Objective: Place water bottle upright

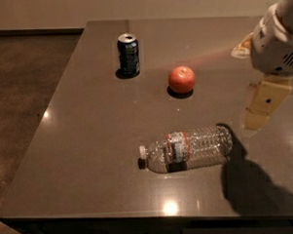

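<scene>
The water bottle [189, 148] lies on its side near the front of the dark table [89, 141], white cap pointing left, label with an orange-red band near the neck. My gripper [260, 109] hangs at the right edge of the view, above the table and to the right of the bottle's base, apart from it. Only one cream-coloured finger shows clearly. Nothing shows in its grasp.
A dark blue soda can [128, 54] stands upright at the back left. A red-orange apple-like fruit [182, 79] sits behind the bottle. The table's left edge and front edge drop to the floor. My arm's shadow falls on the front right.
</scene>
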You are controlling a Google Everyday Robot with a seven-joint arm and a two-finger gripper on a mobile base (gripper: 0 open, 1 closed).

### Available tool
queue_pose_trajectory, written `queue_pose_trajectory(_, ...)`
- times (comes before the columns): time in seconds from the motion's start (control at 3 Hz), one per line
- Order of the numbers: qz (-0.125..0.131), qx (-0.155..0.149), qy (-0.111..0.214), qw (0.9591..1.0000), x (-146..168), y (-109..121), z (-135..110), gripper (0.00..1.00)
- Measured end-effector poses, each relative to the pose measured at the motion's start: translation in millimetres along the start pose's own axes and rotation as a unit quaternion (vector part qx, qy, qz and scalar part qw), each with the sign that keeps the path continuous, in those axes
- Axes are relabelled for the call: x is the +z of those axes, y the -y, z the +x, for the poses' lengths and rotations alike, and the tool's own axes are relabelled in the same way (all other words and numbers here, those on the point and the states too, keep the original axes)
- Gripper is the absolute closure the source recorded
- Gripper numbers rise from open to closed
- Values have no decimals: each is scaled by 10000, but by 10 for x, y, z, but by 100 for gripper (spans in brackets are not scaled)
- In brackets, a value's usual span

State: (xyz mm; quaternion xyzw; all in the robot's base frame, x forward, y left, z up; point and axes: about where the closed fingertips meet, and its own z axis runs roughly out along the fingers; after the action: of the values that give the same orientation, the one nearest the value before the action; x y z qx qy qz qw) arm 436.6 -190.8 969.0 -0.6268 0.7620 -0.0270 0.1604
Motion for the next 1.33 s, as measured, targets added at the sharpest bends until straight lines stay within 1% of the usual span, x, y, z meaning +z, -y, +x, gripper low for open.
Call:
queue_pose_trajectory(0.33, -91, -300, 13, 9995, 85, -124, -191, 0)
queue_pose_trajectory(0.67, -318, -738, 18, 9968, 249, -360, -437, 0)
queue_pose_trajectory(1.0, -604, -1078, 77, 9923, 469, -592, -662, 0)
queue_pose_trajectory(1.33, -831, -1289, 86, 9881, 690, -755, -811, 0)
